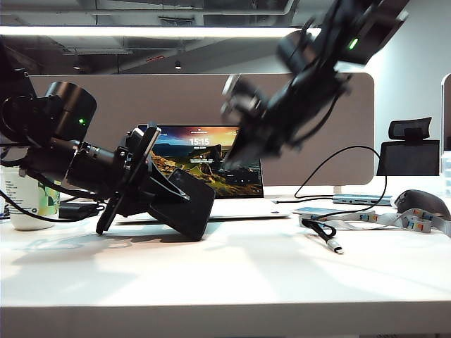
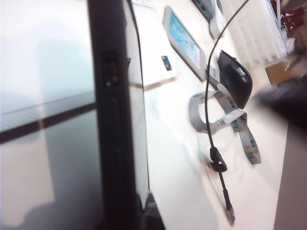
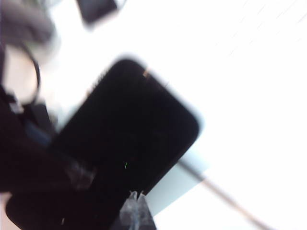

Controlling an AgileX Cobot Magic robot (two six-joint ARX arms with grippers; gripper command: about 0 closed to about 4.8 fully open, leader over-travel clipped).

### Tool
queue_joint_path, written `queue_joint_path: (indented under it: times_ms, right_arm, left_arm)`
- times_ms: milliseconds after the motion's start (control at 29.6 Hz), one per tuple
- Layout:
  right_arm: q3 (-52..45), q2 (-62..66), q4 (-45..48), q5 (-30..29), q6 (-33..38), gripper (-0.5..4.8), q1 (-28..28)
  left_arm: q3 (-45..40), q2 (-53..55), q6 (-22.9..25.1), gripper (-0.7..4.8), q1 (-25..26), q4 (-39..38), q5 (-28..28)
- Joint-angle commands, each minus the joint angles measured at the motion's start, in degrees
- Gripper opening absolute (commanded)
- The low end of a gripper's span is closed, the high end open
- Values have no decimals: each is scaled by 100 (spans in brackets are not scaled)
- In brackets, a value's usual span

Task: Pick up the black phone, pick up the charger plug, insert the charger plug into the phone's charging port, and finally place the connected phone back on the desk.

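My left gripper (image 1: 156, 189) is shut on the black phone (image 1: 184, 205), which it holds tilted with its lower corner close to the desk (image 1: 232, 282). In the left wrist view the phone (image 2: 112, 124) is a dark upright band between the fingers of the left gripper (image 2: 125, 215). The charger plug (image 1: 335, 247) lies on the desk at the right on its thin black cable, also seen as the plug (image 2: 231, 216). My right gripper (image 1: 234, 153) hangs blurred above the laptop, shut and empty, its tips (image 3: 136, 196) over the phone (image 3: 129, 143). I cannot make out the charging port.
An open laptop (image 1: 211, 165) stands behind the phone before a grey-brown divider (image 1: 176, 98). A disposable cup (image 1: 28, 201) is at the far left. At the right lie a pale slab (image 1: 317, 210), a colourful lanyard (image 1: 394, 220) and a dark mouse (image 1: 421, 203).
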Motion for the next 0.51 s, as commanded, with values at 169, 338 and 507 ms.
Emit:
queue_joint_path:
  times_ms: [169,338,507]
  right_arm:
    - [35,-1058,35,-39,2,-5,-426]
    - [35,-1663,17,-39,0,-5,-590]
    - [35,-2118,103,-516,-317,-5,-616]
  left_arm:
    - [-7,-739,584,-6,-17,1064,216]
    - [-7,-1224,581,-6,-17,1967,535]
    - [-7,-1567,584,-6,-17,3289,955]
